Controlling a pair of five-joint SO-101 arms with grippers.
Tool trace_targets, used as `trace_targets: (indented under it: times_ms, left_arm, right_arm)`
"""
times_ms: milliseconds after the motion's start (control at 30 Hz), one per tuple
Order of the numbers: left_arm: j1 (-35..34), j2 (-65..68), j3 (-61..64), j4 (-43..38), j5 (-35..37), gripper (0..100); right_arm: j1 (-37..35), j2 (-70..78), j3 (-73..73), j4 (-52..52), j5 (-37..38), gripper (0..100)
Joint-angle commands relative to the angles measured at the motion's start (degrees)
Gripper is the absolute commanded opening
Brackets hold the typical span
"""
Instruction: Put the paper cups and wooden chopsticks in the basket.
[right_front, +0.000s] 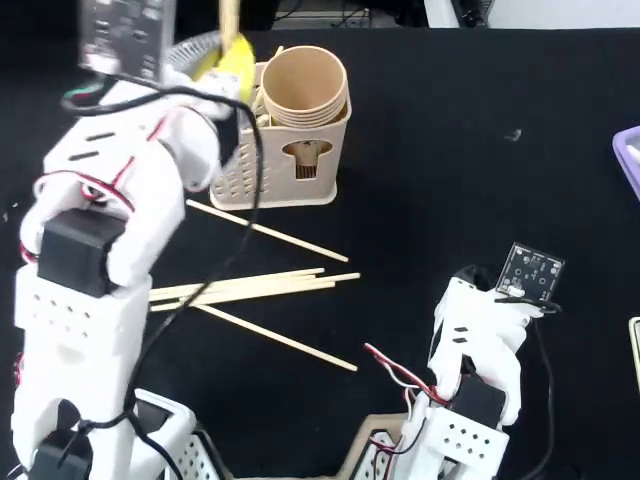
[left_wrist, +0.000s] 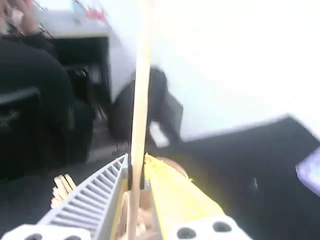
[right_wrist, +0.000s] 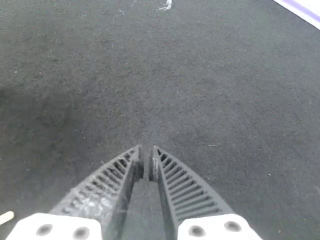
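left pincer (left_wrist: 135, 159) clamped on chopstick (left_wrist: 141, 75), upper left, over basket (right_front: 322, 190).
chopstick top cut off; right pincer (right_wrist: 146, 161) closed, empty.

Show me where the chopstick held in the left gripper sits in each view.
High view: the chopstick stands upright at the top edge, in the left gripper, by the basket.
Left wrist view: the chopstick crosses the middle of the picture, clamped in the left gripper.
Right wrist view: the right gripper, shut, over the black table.
Shared landmark: the black table.
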Motion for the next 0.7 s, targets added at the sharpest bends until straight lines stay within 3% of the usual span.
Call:
trace_targets:
  times_ms: [0, 667]
  left_arm:
    - [-1.63, -0.79, -2.77, -5.71, 1.76, 3]
    - [-2.07, -0.79, 14.9, -34.64, 2.55, 3]
  right_arm:
    - [-0.7, -4.35, -1.71, -0.18, 0.09, 4.3]
    - [-0.79, -4.35, -1.71, -0.18, 0.09, 4.3]
